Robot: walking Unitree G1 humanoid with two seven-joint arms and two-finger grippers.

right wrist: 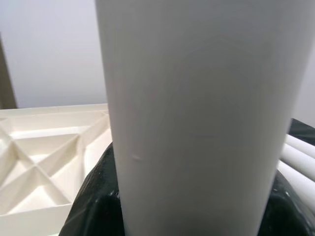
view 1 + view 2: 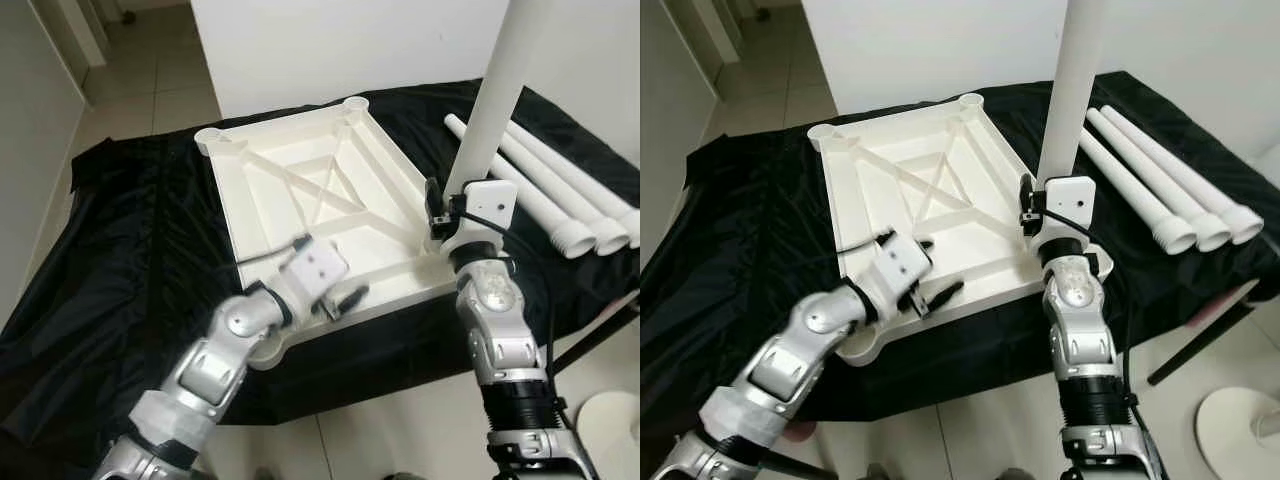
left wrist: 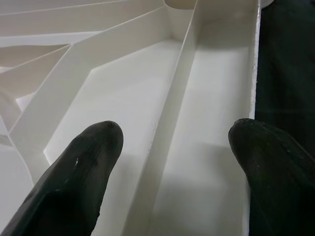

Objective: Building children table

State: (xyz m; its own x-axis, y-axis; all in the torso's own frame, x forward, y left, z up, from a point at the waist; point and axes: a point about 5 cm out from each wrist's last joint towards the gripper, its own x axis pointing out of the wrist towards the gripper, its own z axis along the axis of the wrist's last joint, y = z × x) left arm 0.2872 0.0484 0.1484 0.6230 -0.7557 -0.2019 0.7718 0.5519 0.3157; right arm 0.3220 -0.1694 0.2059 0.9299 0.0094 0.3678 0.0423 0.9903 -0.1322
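White plastic tabletop (image 2: 320, 190) lay inverted on black cloth (image 2: 130, 250) | left gripper (image 3: 172, 162) spread open over its rim | right gripper (image 2: 447, 212) clamped an upright leg (image 2: 495, 95).

A white wall (image 2: 330, 45) rises behind black cloth (image 2: 130, 250) spread over a table.

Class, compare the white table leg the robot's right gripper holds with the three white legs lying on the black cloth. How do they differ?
The held white plastic tube leg stands upright at the near right corner of the upturned white tabletop; the three loose white tube legs lie flat, side by side, on the black cloth. The right gripper clamps the held one; nothing grips the loose ones. All are plain white tubes.
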